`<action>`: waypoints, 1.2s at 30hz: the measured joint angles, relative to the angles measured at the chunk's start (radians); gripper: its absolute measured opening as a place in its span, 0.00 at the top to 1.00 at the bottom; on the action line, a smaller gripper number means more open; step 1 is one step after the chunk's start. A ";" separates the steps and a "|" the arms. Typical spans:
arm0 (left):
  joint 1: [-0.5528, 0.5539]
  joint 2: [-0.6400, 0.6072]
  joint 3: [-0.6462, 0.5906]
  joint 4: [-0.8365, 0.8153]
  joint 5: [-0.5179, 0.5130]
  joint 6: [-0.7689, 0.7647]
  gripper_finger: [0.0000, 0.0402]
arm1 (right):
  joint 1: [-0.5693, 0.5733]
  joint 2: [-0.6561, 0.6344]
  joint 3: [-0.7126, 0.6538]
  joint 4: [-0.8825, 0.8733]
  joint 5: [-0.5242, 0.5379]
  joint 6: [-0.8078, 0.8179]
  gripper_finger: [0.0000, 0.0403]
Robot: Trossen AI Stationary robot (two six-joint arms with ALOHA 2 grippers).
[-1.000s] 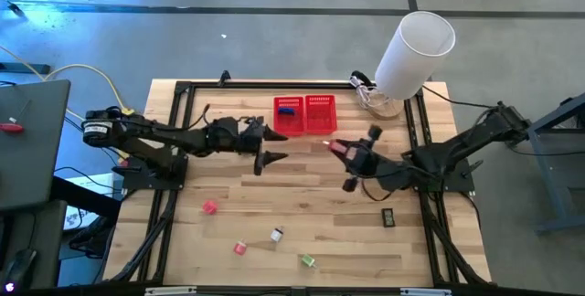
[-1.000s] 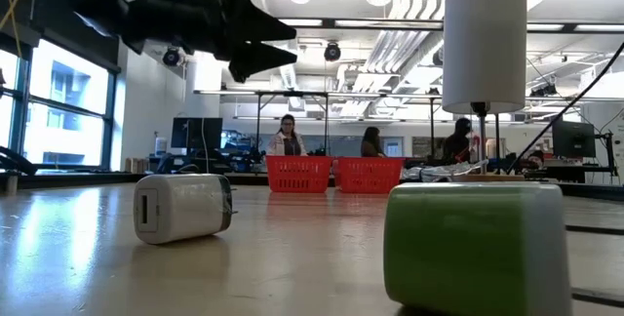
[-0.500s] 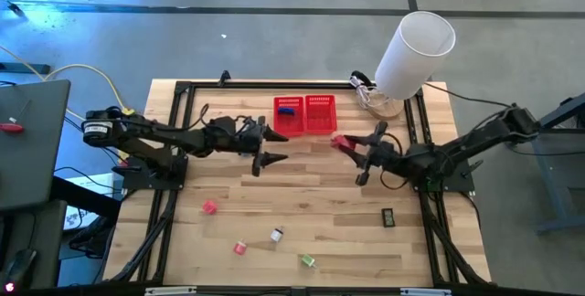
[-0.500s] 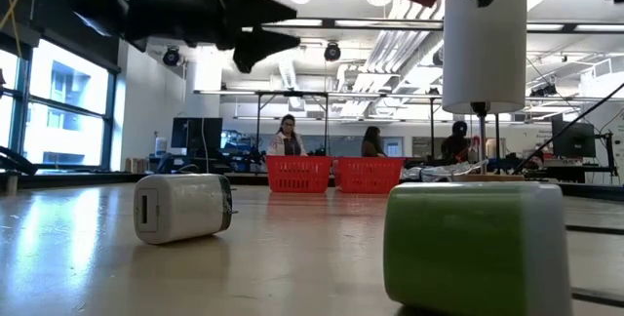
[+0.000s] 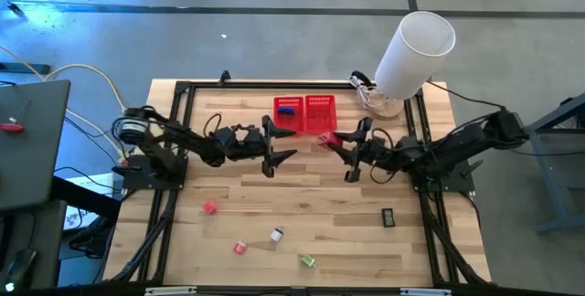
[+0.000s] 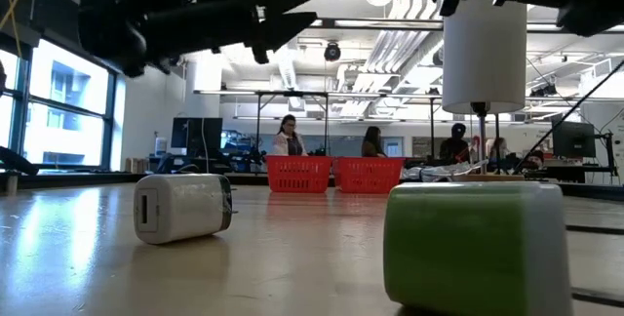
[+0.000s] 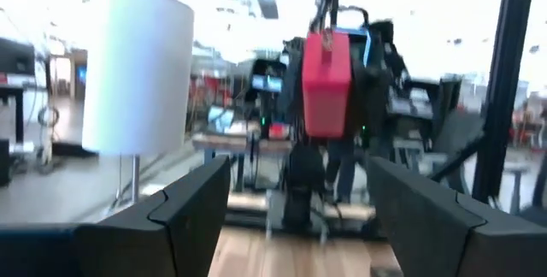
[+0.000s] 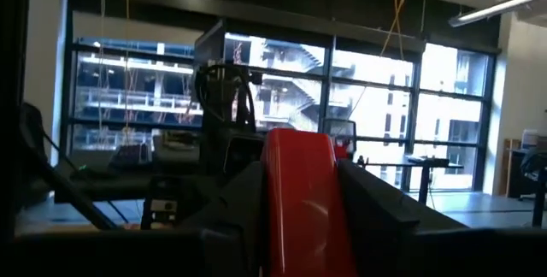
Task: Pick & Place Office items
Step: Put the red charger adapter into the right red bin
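Front row, near edge: three small items; green one [image 5: 307, 260] nearest the edge, red-white one [image 5: 240, 248] and whitish one [image 5: 276, 234] just beyond it; green and whitish loom large in the low view [image 6: 475, 244] [image 6: 183, 207], both lying on the wood
Next row back: two items, well apart; pink one [image 5: 209, 207] toward the left, black rectangle [image 5: 388, 215] toward the right, flat on the table [image 5: 320, 200]
Mid-table, in the air: one red block [image 5: 328, 139], clamped upright in the right gripper [image 5: 340, 144]; fingers [image 8: 376, 217] closed against both its sides in the right wrist view [image 8: 303, 200]; also seen from the left wrist view [image 7: 327, 85]
Right arm: one; reaching in from the right, stretched high toward the centre, gripper just in front of the baskets' near right corner
Left arm: one; reaching in from the left, elbow bent, forearm level; left gripper [image 5: 281, 145] pointing at the right gripper, just in front of the left basket; fingers [image 7: 192, 204] spread wide, nothing between them
Far row: two red mesh baskets [image 5: 321, 124] side by side, touching; one teal-blue item [image 5: 288, 109] lying in the left one
Far right corner: one white cylinder [image 5: 413, 54] on a stand, tall
Beyond the table: three people [image 6: 286, 137] visible in the low view, behind the baskets
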 joint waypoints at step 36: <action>-0.013 0.159 0.166 0.047 0.128 -0.044 0.33 | -0.032 0.144 0.108 -0.075 -0.119 0.076 0.72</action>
